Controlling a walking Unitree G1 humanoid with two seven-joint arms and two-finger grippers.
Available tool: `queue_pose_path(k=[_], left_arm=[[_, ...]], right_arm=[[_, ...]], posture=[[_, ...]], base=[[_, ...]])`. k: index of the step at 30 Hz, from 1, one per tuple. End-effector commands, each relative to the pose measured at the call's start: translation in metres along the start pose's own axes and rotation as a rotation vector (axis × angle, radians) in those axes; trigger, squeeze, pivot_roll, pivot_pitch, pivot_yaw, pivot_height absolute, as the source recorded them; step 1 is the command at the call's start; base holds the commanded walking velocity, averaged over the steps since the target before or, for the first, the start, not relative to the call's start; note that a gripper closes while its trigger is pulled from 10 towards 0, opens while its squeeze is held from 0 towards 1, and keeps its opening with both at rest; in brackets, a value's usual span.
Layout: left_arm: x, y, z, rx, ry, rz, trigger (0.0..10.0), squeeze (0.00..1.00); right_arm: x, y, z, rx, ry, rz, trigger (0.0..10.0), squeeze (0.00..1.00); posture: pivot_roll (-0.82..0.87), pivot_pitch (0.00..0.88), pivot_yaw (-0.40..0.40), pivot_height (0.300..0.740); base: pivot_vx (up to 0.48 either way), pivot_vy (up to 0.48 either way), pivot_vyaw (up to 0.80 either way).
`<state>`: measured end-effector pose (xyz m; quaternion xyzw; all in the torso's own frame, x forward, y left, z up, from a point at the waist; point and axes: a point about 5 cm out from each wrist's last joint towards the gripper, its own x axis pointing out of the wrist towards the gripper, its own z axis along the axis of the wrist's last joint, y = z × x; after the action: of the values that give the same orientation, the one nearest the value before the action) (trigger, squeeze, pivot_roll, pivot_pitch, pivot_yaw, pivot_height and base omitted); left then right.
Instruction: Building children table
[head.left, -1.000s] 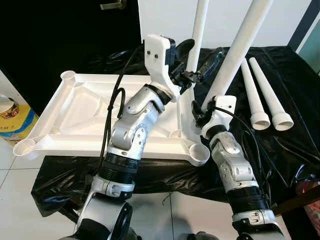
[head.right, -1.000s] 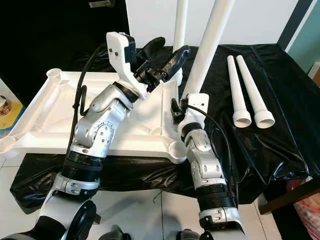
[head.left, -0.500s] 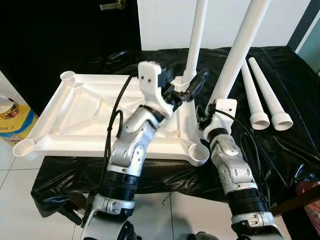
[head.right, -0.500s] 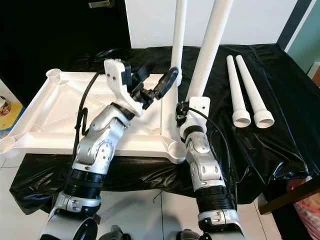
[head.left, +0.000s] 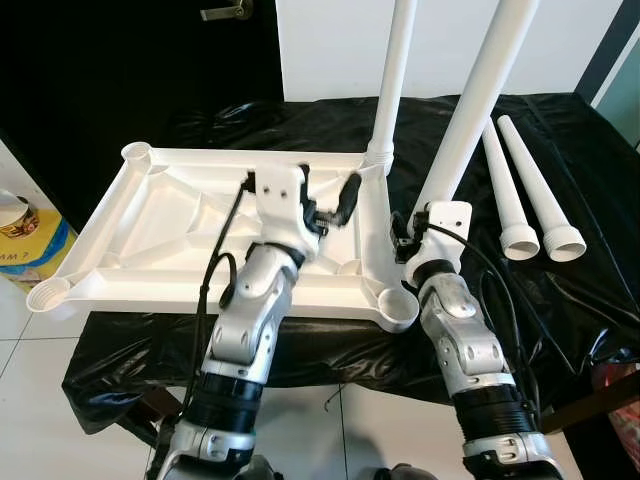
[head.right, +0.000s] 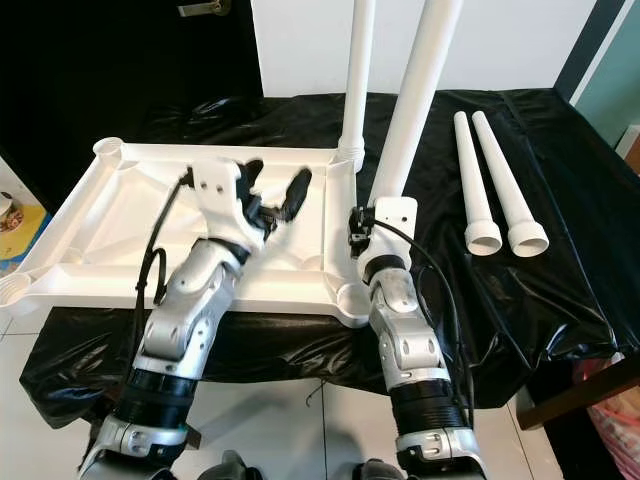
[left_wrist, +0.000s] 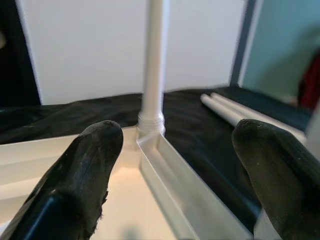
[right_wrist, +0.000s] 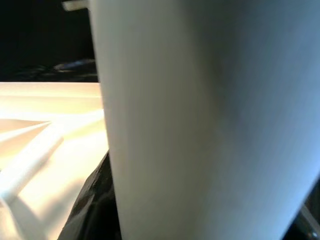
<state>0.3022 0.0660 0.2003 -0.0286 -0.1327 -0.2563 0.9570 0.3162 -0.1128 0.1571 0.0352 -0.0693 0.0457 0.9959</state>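
The white tabletop lies upside down on a bench covered in black sheet, its ribbed underside up and a round socket at each corner. One leg stands upright in the far right corner socket. A second leg leans up from beside the near right corner, its lower end in the right gripper — the fingers are hidden behind the wrist and the leg, so I cannot tell how they sit, though the right wrist view shows the white leg pressed up close. The near right socket sits open just below that wrist.

The left gripper hovers over the right half of the tabletop with its fingers spread wide and nothing between them; in its wrist view they frame the standing leg and the tabletop's corner rim.

Two more legs lie side by side on the bench to the right, touching or nearly so, wide ends toward the robot — well apart from the tabletop. At the far left, by the floor, a yellow container shows beside the bench.
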Motion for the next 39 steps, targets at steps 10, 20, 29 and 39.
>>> queue_pose_path(k=[10,20,29,39], left_arm=[[-0.015,-0.01,-0.009,0.099,0.031,-0.169,10.0,0.0],[-0.035,-0.011,-0.019,0.13,0.093,-0.328,10.0,0.0],[-0.055,-0.01,-0.018,0.092,0.127,-0.465,10.0,0.0],[-0.075,-0.015,-0.028,0.133,0.227,-0.628,10.0,0.0]], right_arm=[[-0.008,0.006,0.001,-0.001,-0.044,0.075,10.0,0.0],[-0.024,0.011,-0.001,-0.018,-0.09,0.222,10.0,0.0],[-0.034,0.007,-0.009,-0.013,-0.065,0.246,10.0,0.0],[-0.042,0.002,-0.014,-0.037,-0.051,0.277,10.0,0.0]], posture=[[-0.02,0.029,-0.023,0.74],[-0.02,0.039,-0.028,0.74],[-0.01,0.058,-0.026,0.74],[-0.01,0.053,-0.026,0.74]], base=[[0.0,0.0,0.0],[0.0,0.0,0.0],[0.0,0.0,0.0],[0.0,0.0,0.0]])
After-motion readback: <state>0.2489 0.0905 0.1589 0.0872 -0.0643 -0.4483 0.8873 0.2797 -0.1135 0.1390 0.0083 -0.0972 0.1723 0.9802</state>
